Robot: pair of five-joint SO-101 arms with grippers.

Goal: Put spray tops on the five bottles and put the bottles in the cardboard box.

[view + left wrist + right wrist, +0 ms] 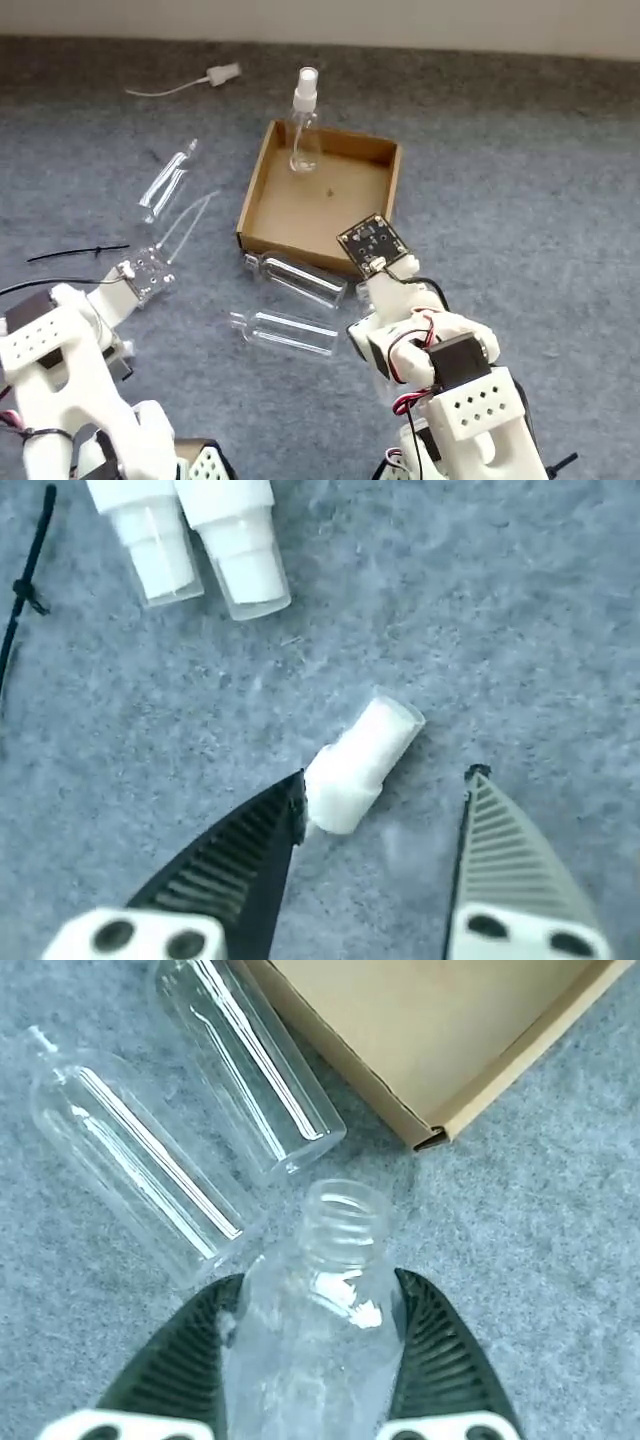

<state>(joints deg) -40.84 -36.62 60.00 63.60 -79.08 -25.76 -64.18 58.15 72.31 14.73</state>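
Between ribbed black right fingers point(175, 1365): clear cylindrical bottle point(325, 1310), threaded neck.

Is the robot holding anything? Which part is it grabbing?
The right tool grips an uncapped clear bottle by its body, below the neck. The left tool is open and holds nothing; a spray top lies by it.

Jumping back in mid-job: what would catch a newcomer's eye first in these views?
One capped bottle stands upright in the far corner of the cardboard box. The right gripper clasps an uncapped bottle near the box's corner, beside two bare bottles lying on the carpet. The left gripper is open over a loose spray top that touches its black finger.
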